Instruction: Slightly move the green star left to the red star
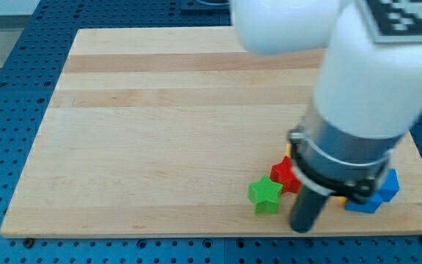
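Note:
The green star [264, 194] lies near the board's bottom edge, right of centre. The red star [286, 175] lies just up and to the right of it, touching or nearly touching, partly hidden by the arm. My tip [302, 229] is at the end of the dark rod, just right of and below the green star, close to the board's bottom edge. The arm's white and grey body [357, 110] covers the view's right.
A blue block [379, 192] lies right of the rod, partly hidden by the arm. A bit of an orange block [338, 199] shows beside it. The wooden board [160, 132] lies on a blue perforated table [6, 88].

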You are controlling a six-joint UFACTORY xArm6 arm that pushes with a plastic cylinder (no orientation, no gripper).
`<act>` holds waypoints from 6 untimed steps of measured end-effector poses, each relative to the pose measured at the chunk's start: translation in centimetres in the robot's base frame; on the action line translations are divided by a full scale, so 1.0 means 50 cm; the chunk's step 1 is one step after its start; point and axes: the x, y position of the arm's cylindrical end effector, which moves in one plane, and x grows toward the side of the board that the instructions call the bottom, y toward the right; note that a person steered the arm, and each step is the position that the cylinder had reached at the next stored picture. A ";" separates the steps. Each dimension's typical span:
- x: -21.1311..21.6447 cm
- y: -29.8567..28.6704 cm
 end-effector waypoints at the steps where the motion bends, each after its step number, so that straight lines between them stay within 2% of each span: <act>1: -0.046 -0.096; 2: 0.001 -0.093; 4: 0.009 -0.062; 6: 0.009 0.211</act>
